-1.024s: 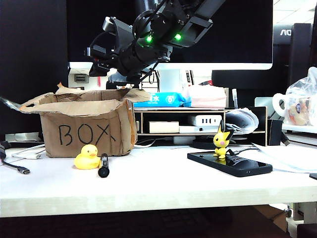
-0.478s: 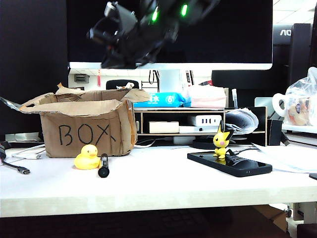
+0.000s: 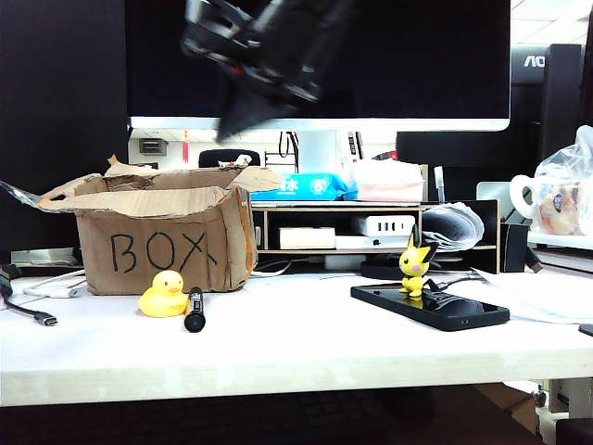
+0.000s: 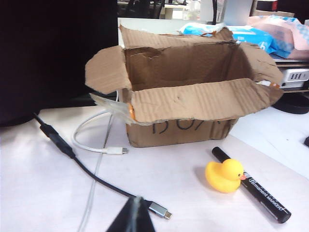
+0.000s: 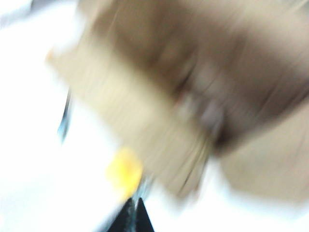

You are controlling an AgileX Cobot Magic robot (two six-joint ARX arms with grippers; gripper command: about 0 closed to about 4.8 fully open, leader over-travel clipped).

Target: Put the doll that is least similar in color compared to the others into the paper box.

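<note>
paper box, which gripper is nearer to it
Right. The right gripper, shut, hangs blurred above the paper box; the left gripper sits low in front of it.

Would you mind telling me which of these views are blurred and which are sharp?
Right wrist view: heavily motion-smeared, the paper box just a brown streak. Exterior view: table sharp, only the right gripper overhead blurred. Left wrist view: crisp, the yellow duck clear.

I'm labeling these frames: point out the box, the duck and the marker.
Box (image 3: pixel 157 248): exterior view, front wall at the handwritten "BOX".
Duck (image 4: pixel 223 176): left wrist view, its yellow body.
Marker (image 4: pixel 251 185): left wrist view, middle of the black barrel.
</note>
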